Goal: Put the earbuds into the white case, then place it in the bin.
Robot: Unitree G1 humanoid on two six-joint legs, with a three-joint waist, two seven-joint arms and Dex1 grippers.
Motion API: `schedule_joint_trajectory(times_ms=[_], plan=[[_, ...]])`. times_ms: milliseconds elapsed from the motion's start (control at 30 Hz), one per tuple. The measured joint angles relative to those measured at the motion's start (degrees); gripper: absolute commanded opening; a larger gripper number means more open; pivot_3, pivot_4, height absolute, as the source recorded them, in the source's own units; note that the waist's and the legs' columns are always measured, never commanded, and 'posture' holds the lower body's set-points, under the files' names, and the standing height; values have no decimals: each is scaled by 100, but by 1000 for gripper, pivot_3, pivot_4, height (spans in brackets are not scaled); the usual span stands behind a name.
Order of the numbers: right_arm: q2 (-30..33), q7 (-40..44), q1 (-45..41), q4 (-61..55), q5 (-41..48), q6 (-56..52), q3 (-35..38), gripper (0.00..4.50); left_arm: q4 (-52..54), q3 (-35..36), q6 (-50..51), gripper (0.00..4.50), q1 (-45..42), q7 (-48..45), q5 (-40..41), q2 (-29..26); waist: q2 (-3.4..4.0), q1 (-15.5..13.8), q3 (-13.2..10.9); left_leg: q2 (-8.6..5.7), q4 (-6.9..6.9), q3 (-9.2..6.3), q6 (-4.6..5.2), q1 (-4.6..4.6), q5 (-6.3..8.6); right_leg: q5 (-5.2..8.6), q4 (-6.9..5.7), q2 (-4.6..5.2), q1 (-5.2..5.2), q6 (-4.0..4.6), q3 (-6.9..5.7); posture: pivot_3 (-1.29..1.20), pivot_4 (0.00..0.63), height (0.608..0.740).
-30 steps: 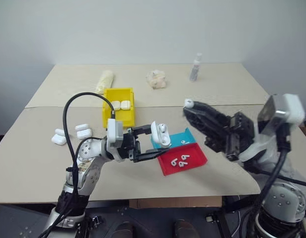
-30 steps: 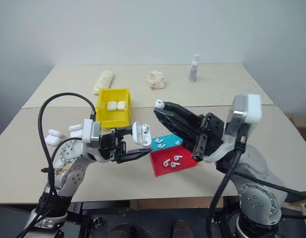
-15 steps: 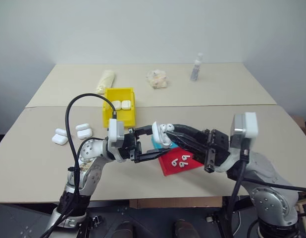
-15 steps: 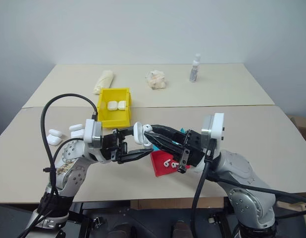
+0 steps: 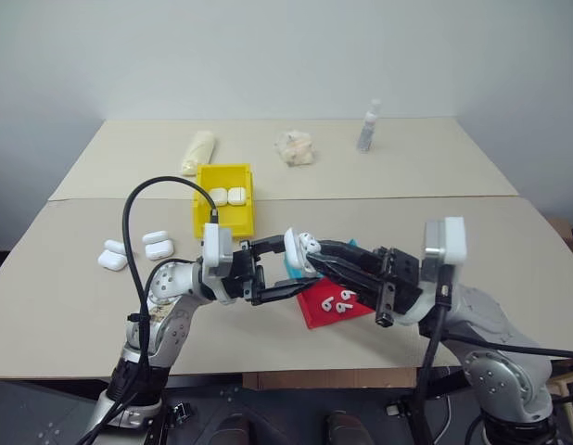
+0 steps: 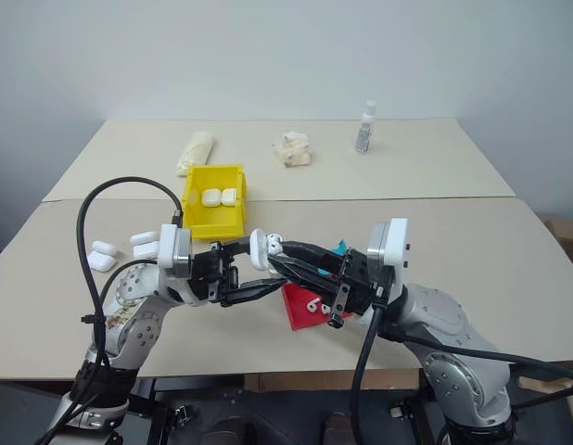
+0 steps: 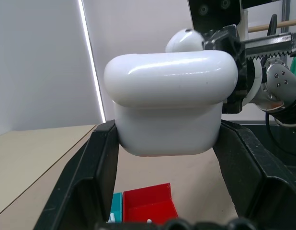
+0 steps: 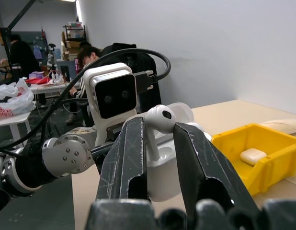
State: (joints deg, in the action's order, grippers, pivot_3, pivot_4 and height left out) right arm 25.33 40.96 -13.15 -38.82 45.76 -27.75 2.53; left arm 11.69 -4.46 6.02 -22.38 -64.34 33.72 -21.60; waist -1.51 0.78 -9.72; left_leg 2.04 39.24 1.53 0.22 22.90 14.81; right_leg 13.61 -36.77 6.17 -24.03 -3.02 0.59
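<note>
My left gripper (image 5: 288,269) is shut on the white case (image 5: 295,250), held upright above the table with its lid flipped open; the case body (image 7: 169,103) sits between the two black fingers. My right gripper (image 8: 160,126) is shut on one of the earbuds (image 8: 158,119), whose stem points down into the open case. From the head, the earbud (image 5: 308,240) sits right at the case's top, with the right gripper (image 5: 316,257) reaching in from the right. More earbuds (image 5: 338,298) lie in the red tray. The yellow bin (image 5: 199,215) stands at the back left.
Two white cases (image 5: 228,196) lie inside the bin. A red tray (image 5: 314,312) and a teal tray (image 6: 339,247) sit under the grippers. Spare cases (image 5: 157,244) lie at the left. A small bottle (image 5: 366,126), a crumpled wad (image 5: 294,146) and a pale roll (image 5: 197,150) stand at the back.
My right arm swung in from the right and down, bringing the earbud to the open case. The left gripper and the case stayed still.
</note>
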Motion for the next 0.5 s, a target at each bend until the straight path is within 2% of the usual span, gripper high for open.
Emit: schedule_joint_trajectory(times_ms=[267,500], plan=[[0,20,35,47,-79,145,-120,725,-1,1,1,2757,3,26,-5,35,0,0,0,0,0,0,0,0,0,0,0,0,0,0,0,0,150,740],[128,19,36,88,-205,177,-175,3092,-75,5,-89,2757,3,37,-51,65,0,-2,0,0,0,0,0,0,0,0,0,0,0,0,0,0,150,740]])
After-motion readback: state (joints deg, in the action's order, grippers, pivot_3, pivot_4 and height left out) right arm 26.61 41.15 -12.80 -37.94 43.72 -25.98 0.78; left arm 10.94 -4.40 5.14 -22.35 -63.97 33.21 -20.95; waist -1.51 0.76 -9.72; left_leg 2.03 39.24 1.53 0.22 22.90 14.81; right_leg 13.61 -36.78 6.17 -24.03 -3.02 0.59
